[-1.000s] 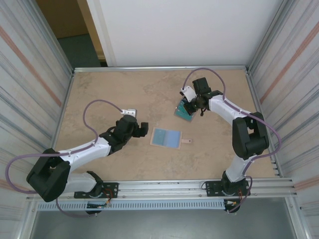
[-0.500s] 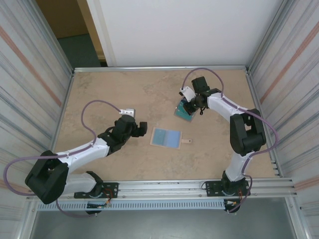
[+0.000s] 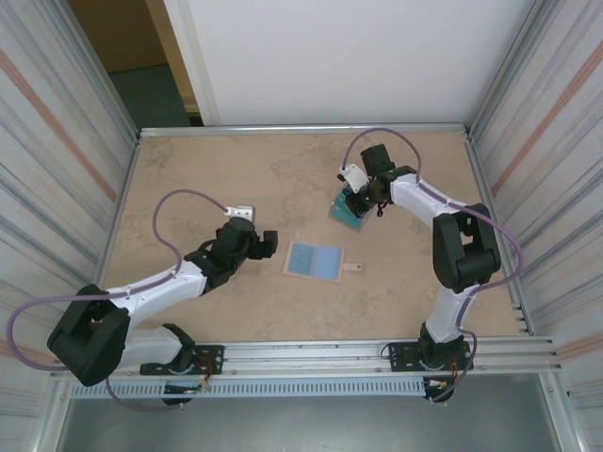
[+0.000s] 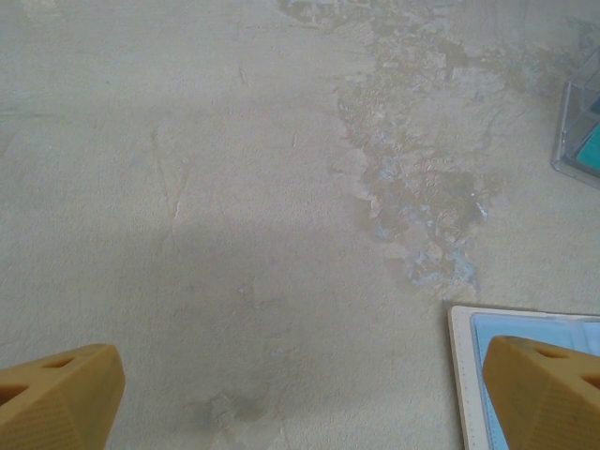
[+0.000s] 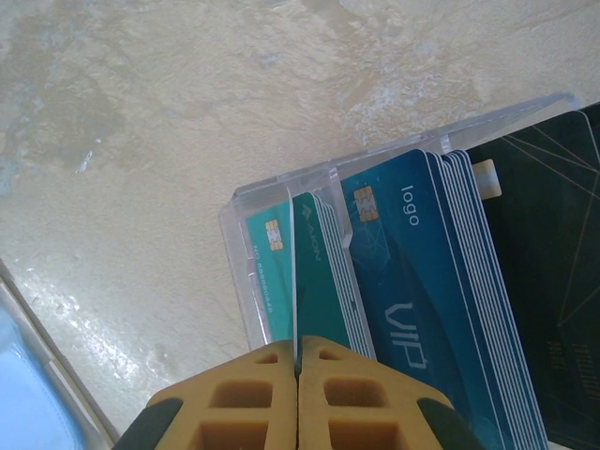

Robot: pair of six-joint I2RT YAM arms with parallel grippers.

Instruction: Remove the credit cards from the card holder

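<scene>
Table (image 3: 188,179) is bearing the card holder (image 3: 314,261), lying open at mid-table. Left gripper (image 3: 268,241) is hovering just left of it, fingers wide apart. Right gripper (image 5: 298,361) is pinching together on a teal card (image 5: 319,272) among the credit cards (image 5: 422,281) standing in a clear tray (image 5: 281,192).

The mottled beige table (image 3: 188,179) carries an open card holder (image 3: 315,261), lying flat just right of the left end effector (image 3: 268,242). Beneath the right end effector (image 5: 298,349) rests a clear tray (image 5: 281,190) of cards (image 5: 412,262).
</scene>
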